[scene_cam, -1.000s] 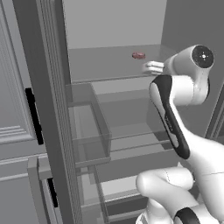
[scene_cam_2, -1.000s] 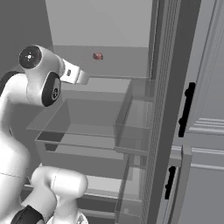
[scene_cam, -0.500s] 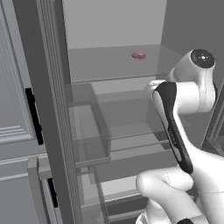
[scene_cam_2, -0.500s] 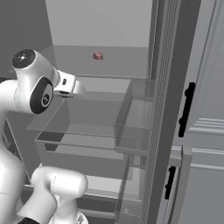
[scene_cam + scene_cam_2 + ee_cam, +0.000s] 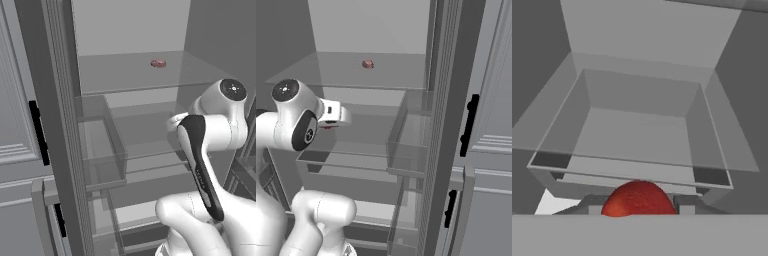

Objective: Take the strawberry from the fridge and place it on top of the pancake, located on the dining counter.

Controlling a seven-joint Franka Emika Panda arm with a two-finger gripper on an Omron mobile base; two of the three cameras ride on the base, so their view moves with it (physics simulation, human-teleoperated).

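Observation:
The strawberry (image 5: 639, 199), deep red and rounded, sits between my gripper's (image 5: 639, 209) two finger tips at the bottom of the hand view; the gripper is shut on it. From the right base view the gripper (image 5: 331, 121) hangs in front of the open fridge (image 5: 381, 75), with a sliver of the red strawberry (image 5: 329, 126) showing under the hand. My arm's wrist covers part of the hand in the left base view, in front of the fridge (image 5: 130, 75) shelves. The pancake and the dining counter are out of view.
A paler pinkish lump (image 5: 158, 63) (image 5: 367, 63) lies on the upper glass shelf. A clear drawer (image 5: 637, 130) sits straight ahead of the hand, and clear door bins (image 5: 102, 145) (image 5: 408, 140) hang on the fridge door. Panelled cabinets with dark handles (image 5: 470, 125) flank the fridge.
The arm has pulled back out of the fridge toward the base and lowered, away from the upper shelf. The pinkish lump has stayed where it was.

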